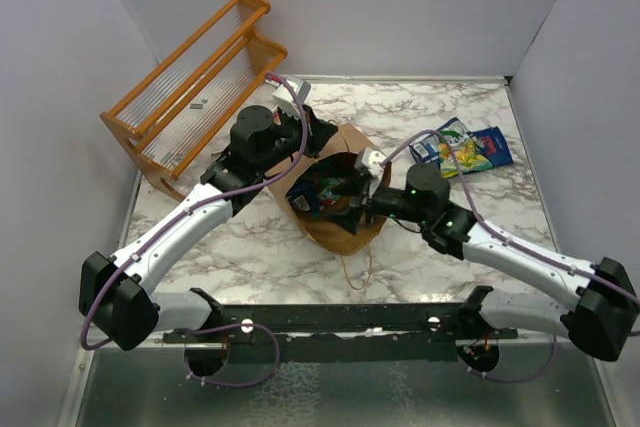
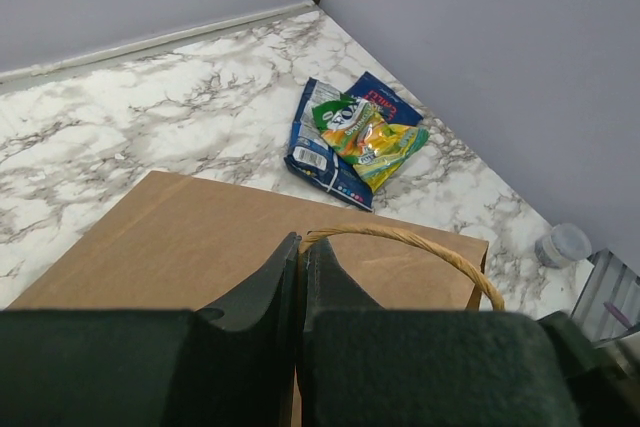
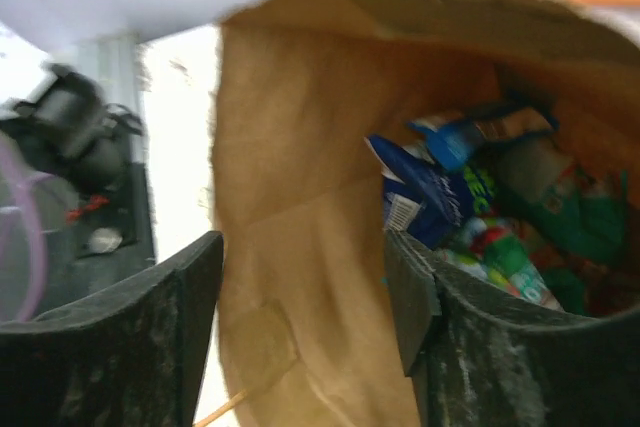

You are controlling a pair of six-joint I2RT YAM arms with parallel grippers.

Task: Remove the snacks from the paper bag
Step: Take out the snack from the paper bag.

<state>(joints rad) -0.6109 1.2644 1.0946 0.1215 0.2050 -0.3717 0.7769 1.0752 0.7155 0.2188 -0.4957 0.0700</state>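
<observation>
The brown paper bag [image 1: 345, 232] lies on the marble table with its mouth toward the right arm. Several snack packets [image 1: 318, 192] show inside; in the right wrist view they are blue, green and red [image 3: 470, 217]. My left gripper [image 2: 301, 244] is shut on the bag's twisted paper handle [image 2: 440, 250] at the far rim. My right gripper [image 3: 305, 292] is open at the bag's mouth, its fingers [image 3: 405, 292] pointing into the bag. A dark blue packet [image 1: 490, 147] and a yellow-green one [image 1: 458, 152] lie on the table at the right, also in the left wrist view [image 2: 365, 137].
An orange wooden rack [image 1: 195, 87] stands at the back left. Grey walls enclose the table on three sides. The bag's other handle [image 1: 358, 269] trails on the table near the front edge.
</observation>
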